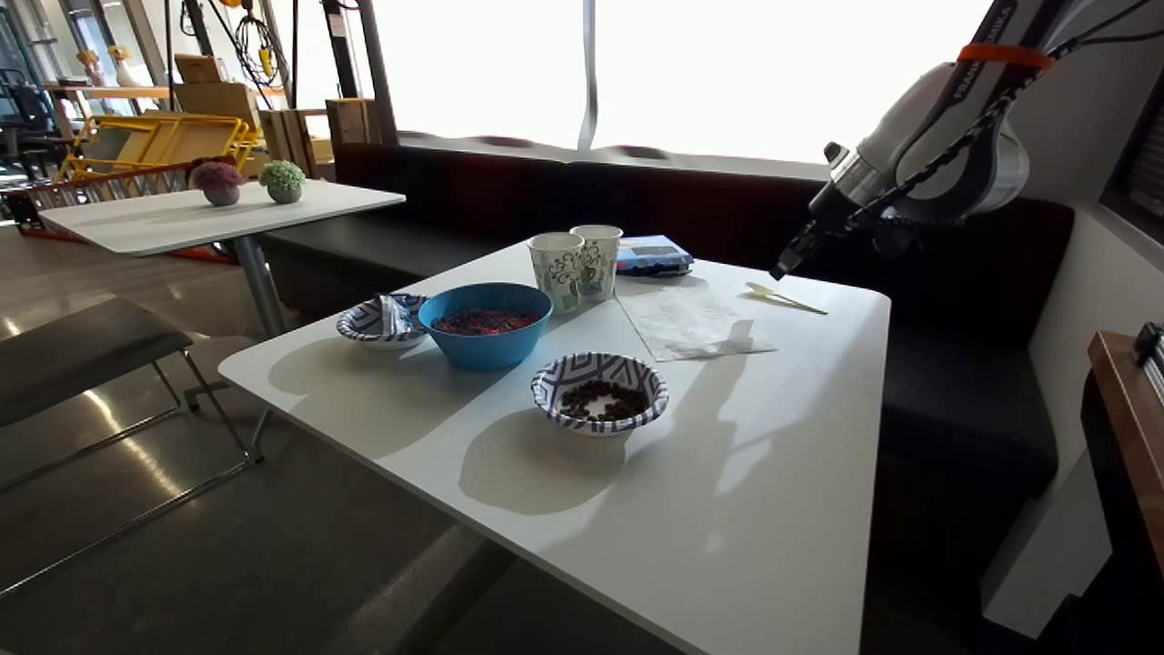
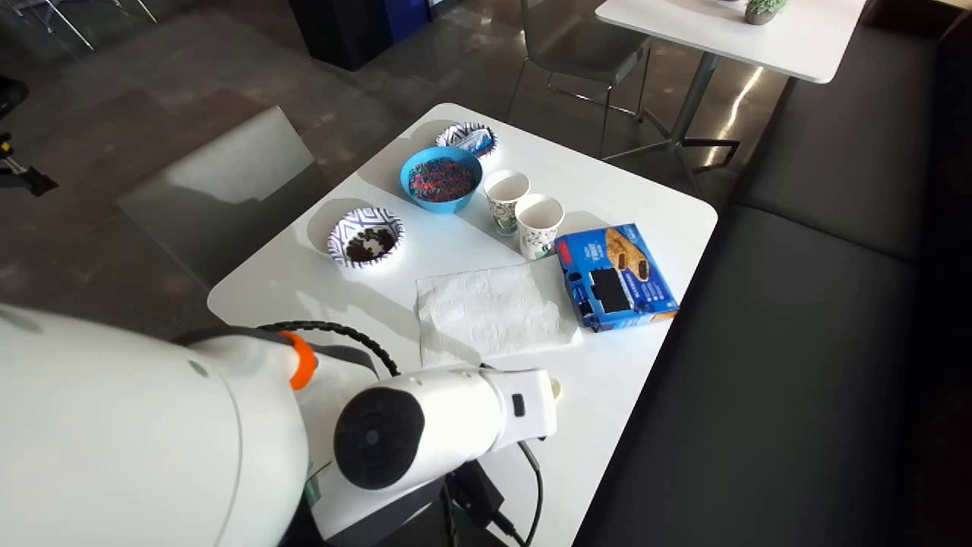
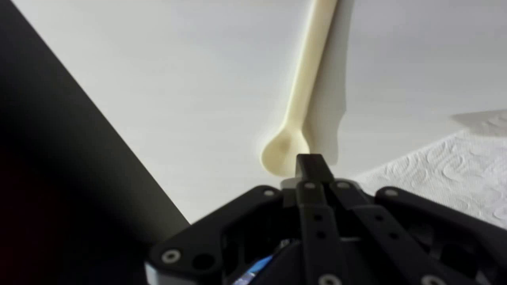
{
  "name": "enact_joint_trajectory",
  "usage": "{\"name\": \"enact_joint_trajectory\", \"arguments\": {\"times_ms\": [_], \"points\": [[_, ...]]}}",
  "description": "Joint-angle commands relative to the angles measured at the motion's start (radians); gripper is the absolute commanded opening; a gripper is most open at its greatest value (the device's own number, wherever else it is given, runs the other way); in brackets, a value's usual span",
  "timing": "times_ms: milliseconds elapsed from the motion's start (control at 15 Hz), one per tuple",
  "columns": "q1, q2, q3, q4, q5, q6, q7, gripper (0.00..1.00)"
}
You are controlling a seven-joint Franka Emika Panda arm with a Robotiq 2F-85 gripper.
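Note:
My gripper (image 3: pixel 311 168) is shut, its black fingertips together with nothing visible between them. Below it in the wrist view lies a pale yellow spoon (image 3: pixel 300 95), with the bowl end partly hidden behind the fingertips. The spoon (image 1: pixel 784 298) rests on the white table in an exterior view, and the gripper (image 1: pixel 780 271) hangs a little above it, apart from it. From another angle the arm covers most of the spoon (image 2: pixel 556 389) and all of the fingers. A white paper towel (image 3: pixel 443 170) lies beside the spoon.
A blue box (image 2: pixel 619 277) and two paper cups (image 2: pixel 507 199) stand past the towel. Farther off are a blue bowl (image 1: pixel 486 341) of small coloured bits, a patterned bowl (image 1: pixel 598 400) with dark pieces and another patterned bowl (image 1: pixel 364 326) holding a wrapper. A dark bench (image 2: pixel 759 365) borders the table.

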Motion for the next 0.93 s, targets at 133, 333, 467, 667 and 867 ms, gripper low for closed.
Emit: {"name": "enact_joint_trajectory", "arguments": {"times_ms": [133, 333, 467, 667, 867], "points": [[0.193, -0.265, -0.087, -0.095, 0.056, -0.184, 0.071, 0.0], [0.26, -0.333, -0.124, -0.09, 0.101, -0.383, 0.092, 0.0], [0.264, -0.348, -0.119, -0.08, 0.101, -0.48, 0.102, 0.0], [0.314, -0.313, -0.174, -0.078, 0.194, -0.407, 0.017, 0.28], [0.288, -0.234, -0.18, -0.098, 0.242, -0.265, -0.023, 0.49]]}}
